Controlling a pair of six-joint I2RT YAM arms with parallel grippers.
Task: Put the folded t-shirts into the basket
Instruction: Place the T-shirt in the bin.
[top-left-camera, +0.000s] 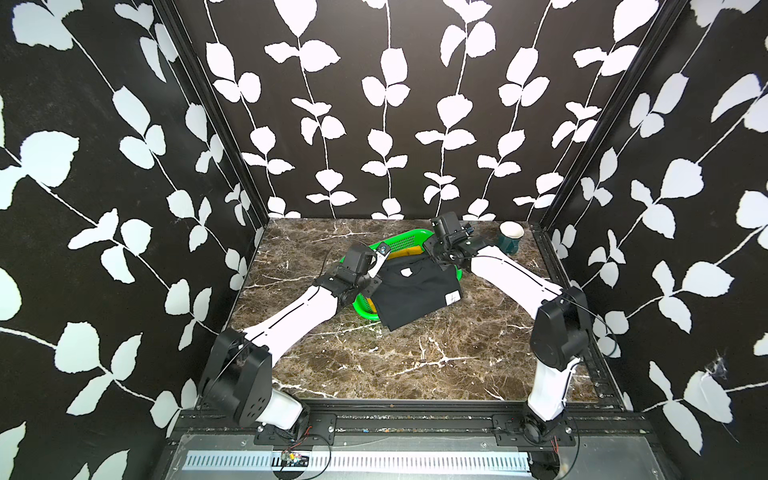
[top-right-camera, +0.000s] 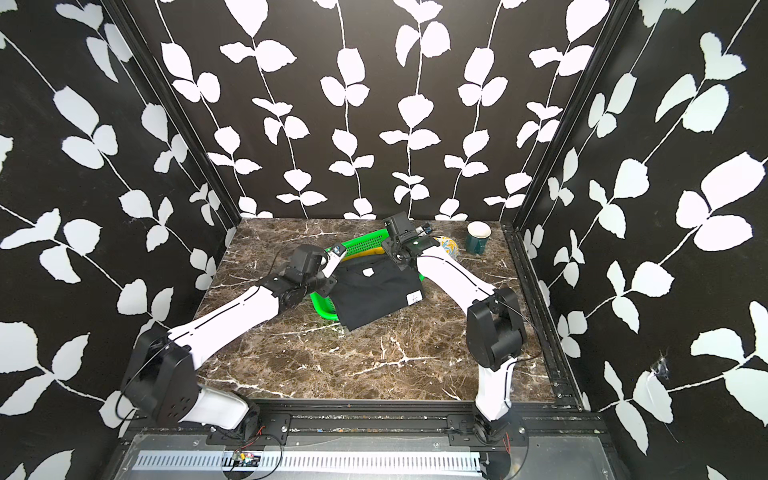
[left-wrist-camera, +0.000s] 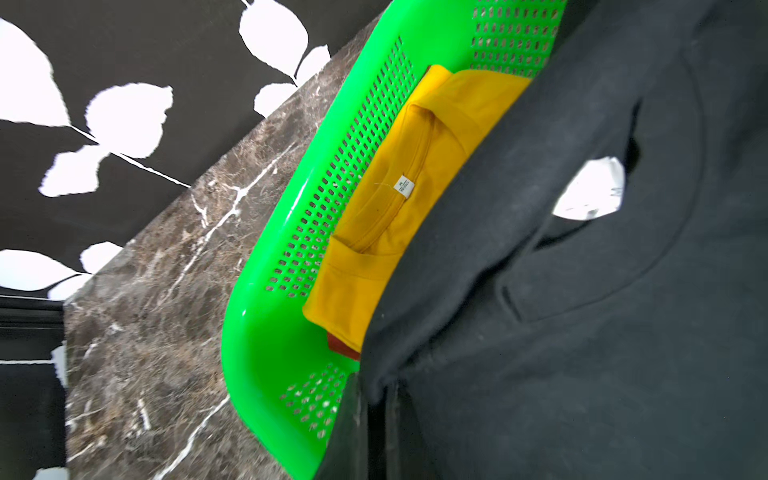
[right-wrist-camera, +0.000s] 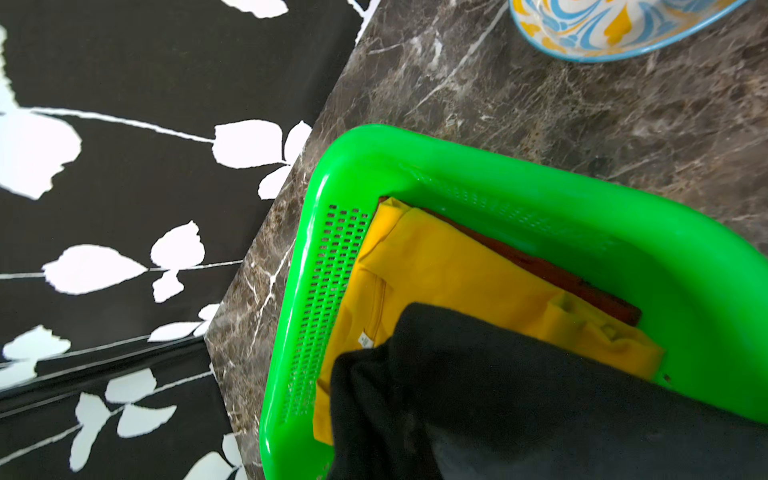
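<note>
The black folded cloth t-shirt (top-left-camera: 415, 291) hangs between the two grippers, held flat by its far edge. The left gripper (top-left-camera: 376, 270) is clamped on one far corner and the right gripper (top-left-camera: 431, 257) on the other, jaws pressed together on the cloth. Holding both corners seems meant to keep the fold from falling open.

The shirt's trailing half drapes away from the grippers, over the near rim and onto the brown marble tabletop (top-left-camera: 415, 365), so it is only partly over its goal. Below and just beyond both grippers sits the bright green perforated plastic basket (top-left-camera: 403, 240). In it lies the yellow folded t-shirt (left-wrist-camera: 365, 274), label up, on top of the dark red folded t-shirt (right-wrist-camera: 561, 276), of which only an edge shows.

With two shirts home, I judge this to be the last, and it needs carrying farther in before release. Beyond the right gripper, apart from the basket, stand a blue-and-yellow patterned ceramic bowl (right-wrist-camera: 615, 29) and a dark green mug (top-left-camera: 510, 241).
</note>
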